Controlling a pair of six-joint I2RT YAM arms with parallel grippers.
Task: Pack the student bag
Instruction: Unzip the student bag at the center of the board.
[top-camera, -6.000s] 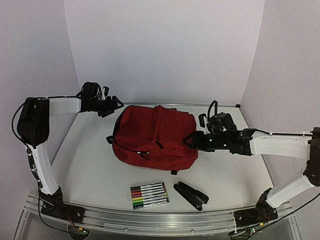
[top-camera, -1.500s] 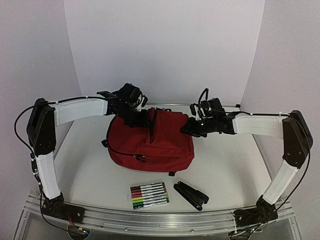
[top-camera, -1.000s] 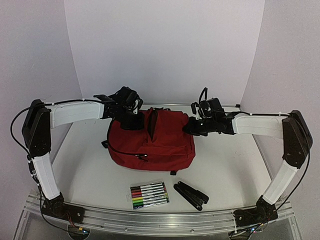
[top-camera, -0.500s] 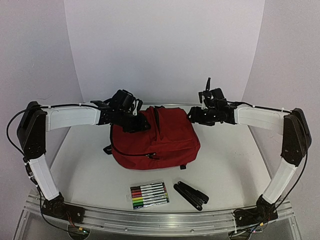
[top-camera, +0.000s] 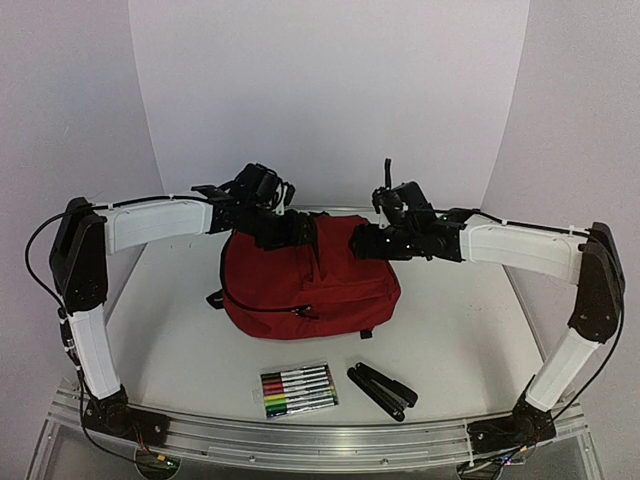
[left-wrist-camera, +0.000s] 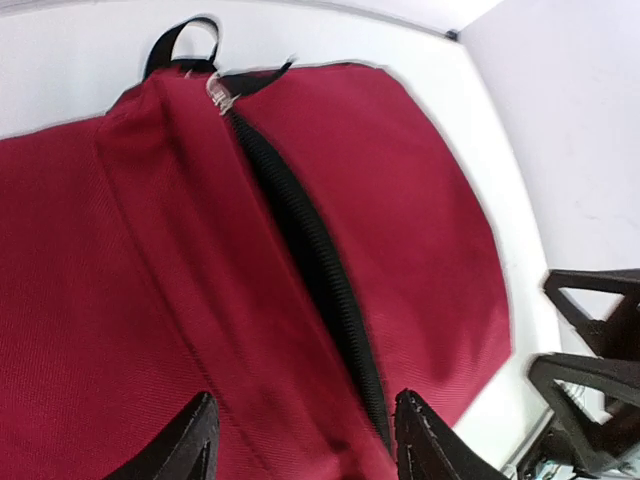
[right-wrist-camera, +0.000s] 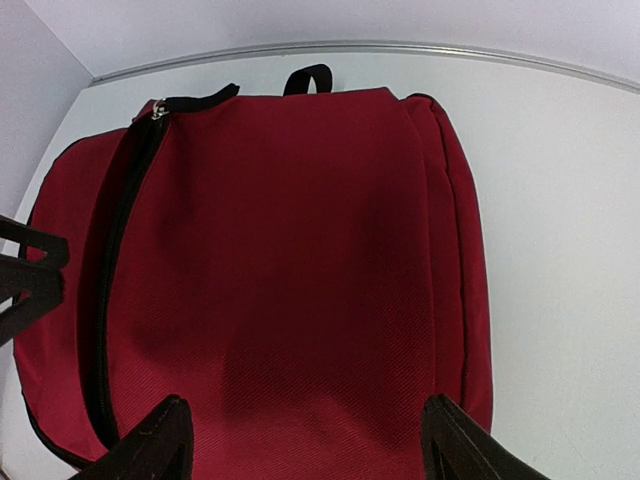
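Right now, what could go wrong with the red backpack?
1. Nobody holds the dark red soft fabric backpack: the left end effector and right end effector both hover open above it, so it may slump over its black zipper.
2. Those end effectors are close together and might bump.
3. The clear pack of coloured markers lies near the front edge of the white table; a clumsy grab might push it off.

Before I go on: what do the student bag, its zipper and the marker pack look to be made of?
The student bag: soft woven fabric, matte dark red; a fine weave grain shows, and it sags and creases. Its zipper: black textile tape, probably nylon. The marker pack: apparently a clear, glossy plastic case, since its coloured contents show through.
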